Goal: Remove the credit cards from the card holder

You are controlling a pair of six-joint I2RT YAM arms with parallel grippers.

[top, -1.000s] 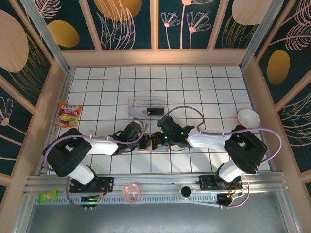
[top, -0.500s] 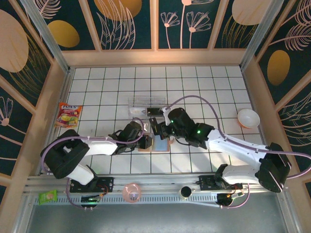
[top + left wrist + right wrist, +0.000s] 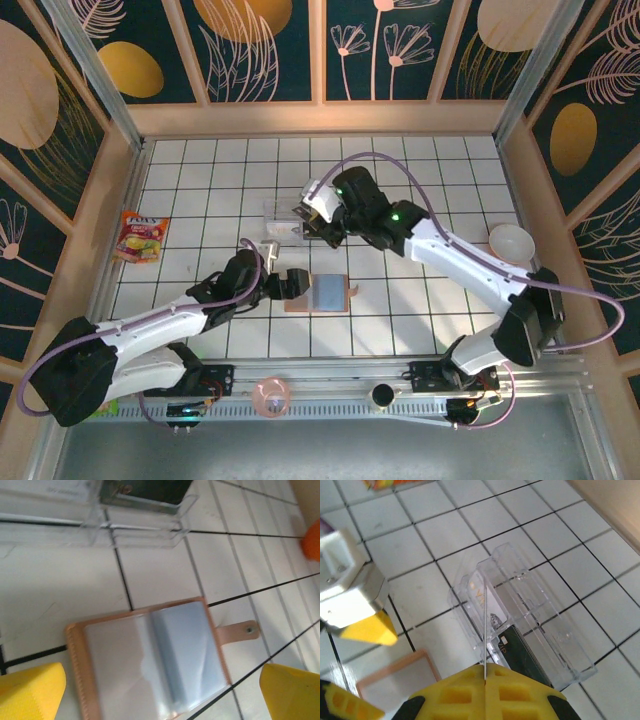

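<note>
**Top view.** Both arms reach over the tiled table. The left arm lies low, stretched from its near-left base toward the centre. Its left gripper sits just left of the card holder. The right arm arcs from the near-right base far and leftward, and the right gripper tilts down over the clear tray. The tray stands just beyond the card holder.

**Left wrist view.** This view adds what the top view cannot resolve. The left gripper hangs over the card holder with its yellow fingertips spread wide, one toward each end of it. The holder lies open and flat, with clear sleeves over a grey-blue panel facing up. The black card lies inside the tray.

**Right wrist view.** The right gripper pinches a thin card between closed yellow pads. The card is seen edge-on as a fine upright line above the tray, and its colour cannot be told. The black card lies flat in the tray just beside it.

**Orientation.** The open card holder runs left to right, and its strap tab points right. The tray's long axis also runs left to right.
</note>
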